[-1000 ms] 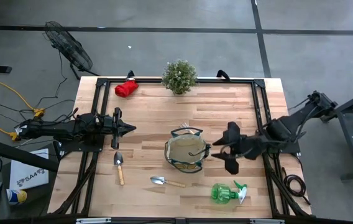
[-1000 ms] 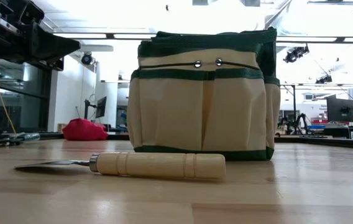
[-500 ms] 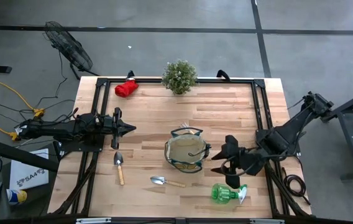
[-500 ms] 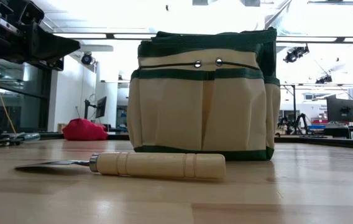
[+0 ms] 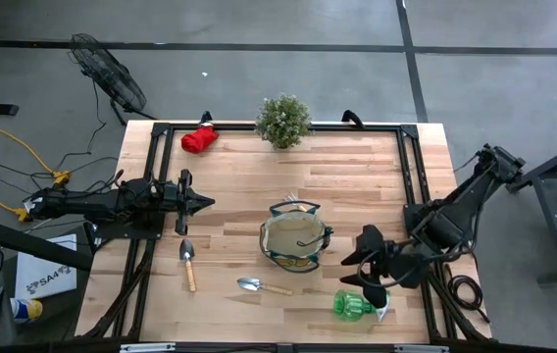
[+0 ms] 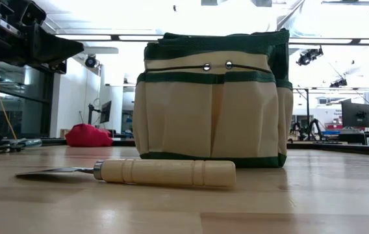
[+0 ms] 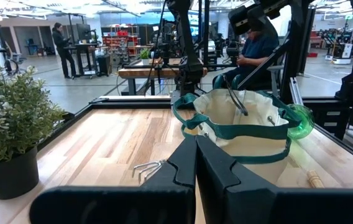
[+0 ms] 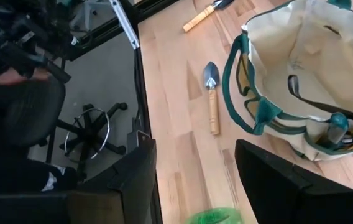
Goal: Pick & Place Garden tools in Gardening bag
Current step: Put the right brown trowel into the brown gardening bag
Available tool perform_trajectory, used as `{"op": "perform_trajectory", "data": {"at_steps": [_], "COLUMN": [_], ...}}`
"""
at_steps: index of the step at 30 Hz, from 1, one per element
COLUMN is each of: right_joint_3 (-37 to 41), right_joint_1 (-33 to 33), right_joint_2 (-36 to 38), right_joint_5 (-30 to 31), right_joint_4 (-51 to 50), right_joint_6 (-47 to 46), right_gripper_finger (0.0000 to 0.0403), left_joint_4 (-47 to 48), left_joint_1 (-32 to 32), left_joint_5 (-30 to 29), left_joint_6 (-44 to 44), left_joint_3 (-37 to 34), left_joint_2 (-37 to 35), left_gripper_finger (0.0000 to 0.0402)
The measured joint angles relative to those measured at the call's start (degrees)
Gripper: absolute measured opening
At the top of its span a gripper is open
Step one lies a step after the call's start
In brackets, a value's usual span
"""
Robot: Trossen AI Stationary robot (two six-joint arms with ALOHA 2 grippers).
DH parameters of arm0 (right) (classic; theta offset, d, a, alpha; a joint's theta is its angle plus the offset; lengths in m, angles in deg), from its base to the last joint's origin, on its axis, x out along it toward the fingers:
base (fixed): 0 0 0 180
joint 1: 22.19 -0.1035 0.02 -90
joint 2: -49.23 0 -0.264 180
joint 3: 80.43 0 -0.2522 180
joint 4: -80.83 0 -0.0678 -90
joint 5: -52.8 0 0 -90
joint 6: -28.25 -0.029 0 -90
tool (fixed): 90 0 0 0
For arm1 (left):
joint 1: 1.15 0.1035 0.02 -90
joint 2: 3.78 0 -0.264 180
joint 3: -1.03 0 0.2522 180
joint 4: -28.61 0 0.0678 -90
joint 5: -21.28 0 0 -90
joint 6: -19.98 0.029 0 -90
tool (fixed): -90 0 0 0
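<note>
1. Wooden surface (image 5: 357,176) with a black frame carries everything; the bag (image 5: 295,238) stands upright near its middle and serves as landmark.
2. Bag: tan cloth, green trim, mouth open upward; a dark strap hangs inside it.
3. One trowel (image 5: 263,286) lies flat just in front of the bag, wooden handle pointing toward the spray bottle (image 5: 360,303).
4. A second trowel (image 5: 187,263) lies to the bag's left, well apart from it.
5. The green spray bottle lies on its side, front-right of the bag.
6. Right pincer (image 5: 365,276) hovers right of the bag, above and behind the bottle, fingers spread, pinching nothing.
7. Left pincer (image 5: 200,203) waits left of the bag, fingers pressed together, empty.
8. Red gloves (image 5: 198,139) sit at the far-left corner, a potted plant (image 5: 283,121) behind the bag.
</note>
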Motion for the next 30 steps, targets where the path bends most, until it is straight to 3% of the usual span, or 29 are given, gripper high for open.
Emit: {"op": "perform_trajectory", "data": {"at_steps": [10, 15, 21, 30], "right_joint_3": [0.00, 0.00, 0.00, 0.00], "right_joint_1": [-0.58, -0.58, -0.58, -0.58], "right_joint_2": [0.00, 0.00, 0.00, 0.00], "right_joint_5": [0.04, 0.79, 2.18, 2.20], "right_joint_4": [0.01, 0.02, 0.02, 0.04], "right_joint_6": [-4.27, -4.51, -5.71, -5.76], "right_gripper_finger": [0.0211, 0.0211, 0.0211, 0.0211], "left_joint_4": [-0.07, -0.18, -1.25, 1.65], "left_joint_1": [0.02, 0.01, 0.02, 0.00], "left_joint_5": [0.14, 3.84, 2.23, 11.06], "left_joint_6": [-0.65, -8.78, -17.92, -19.26], "left_joint_3": [0.00, 0.00, 0.12, 6.07], "left_joint_2": [0.00, 0.00, -0.02, 3.53], "left_gripper_finger": [0.0000, 0.0000, 0.0000, 0.0026]}}
